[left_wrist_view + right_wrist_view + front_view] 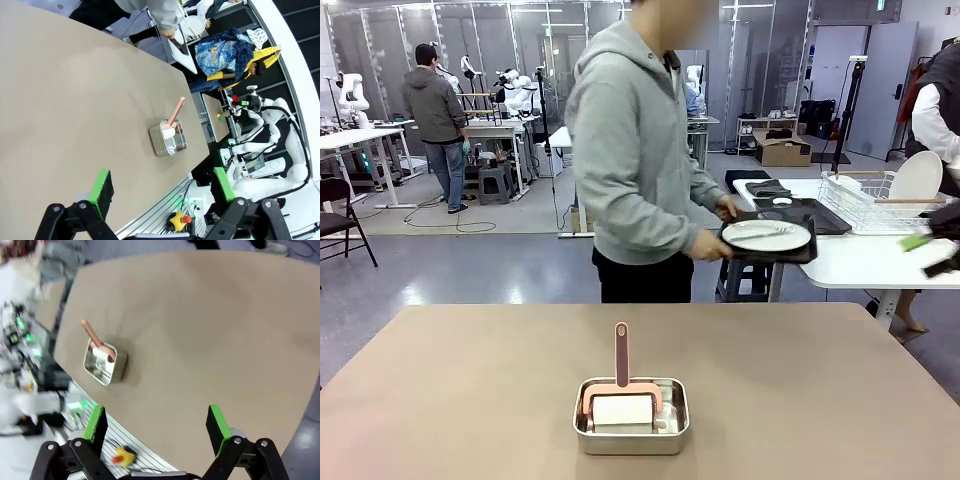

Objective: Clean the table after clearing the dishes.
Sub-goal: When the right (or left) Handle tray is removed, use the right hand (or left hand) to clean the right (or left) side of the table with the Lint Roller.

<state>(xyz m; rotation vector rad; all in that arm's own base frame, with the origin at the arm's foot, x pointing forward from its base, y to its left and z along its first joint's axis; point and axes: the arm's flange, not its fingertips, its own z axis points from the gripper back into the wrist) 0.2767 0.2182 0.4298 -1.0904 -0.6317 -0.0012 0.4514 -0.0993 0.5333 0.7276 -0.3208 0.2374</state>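
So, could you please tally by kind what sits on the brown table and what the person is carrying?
Steel pan: 1
Pink-handled roller: 1
Dark tray: 1
White plate: 1
Total: 4 (the cutlery on the plate is too small to count)

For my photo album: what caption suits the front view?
A person holds a tray with a plate at the side table; a steel pan sits on the brown table.

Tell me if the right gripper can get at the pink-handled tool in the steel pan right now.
Probably yes. The right gripper is open above the table, the pink handle sticks up out of the steel pan, and nothing stands between them.
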